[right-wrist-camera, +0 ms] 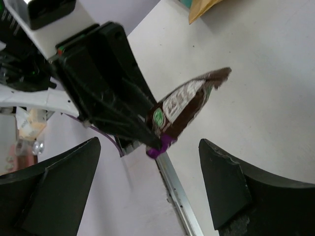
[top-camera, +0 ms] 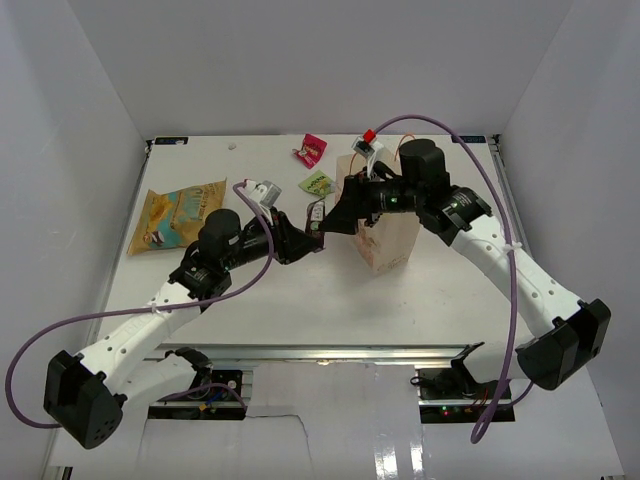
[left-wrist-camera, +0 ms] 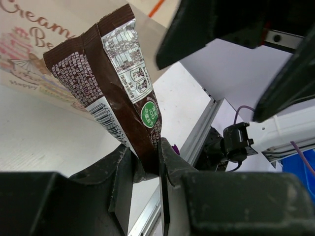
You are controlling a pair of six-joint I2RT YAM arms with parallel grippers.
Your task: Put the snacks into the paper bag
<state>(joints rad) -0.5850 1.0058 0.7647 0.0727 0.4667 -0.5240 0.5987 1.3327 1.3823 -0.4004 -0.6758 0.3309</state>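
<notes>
**Left claw pinches brown foil packet**

The left gripper (left-wrist-camera: pixel 146 169) clamps one end of the glossy, crinkled dark brown packet (left-wrist-camera: pixel 113 83). The flat packet's long axis points away from the fingers, beside the matte tan paper bag (top-camera: pixel 392 243). The right gripper (right-wrist-camera: pixel 147 167) gapes wide facing it, holding nothing

Layout on the table (top-camera: pixel 300 300). The paper bag (top-camera: pixel 392 240) stands upright, right of centre. Just left of it, the left gripper (top-camera: pixel 312 228) pinches the lower end of the held packet (left-wrist-camera: pixel 118 83), which is raised off the table beside the bag's side. The right gripper (top-camera: pixel 340 215) reaches in from the bag's side; the held packet lies just beyond its spread fingertips (right-wrist-camera: pixel 54 187), touching neither. The large pouch (top-camera: pixel 180 215) lies flat at the table's left edge. Behind the grippers lie two more packets, apart from each other: the rear packet (top-camera: pixel 312 148) near the back edge, the nearer packet (top-camera: pixel 317 183) just in front of it
</notes>
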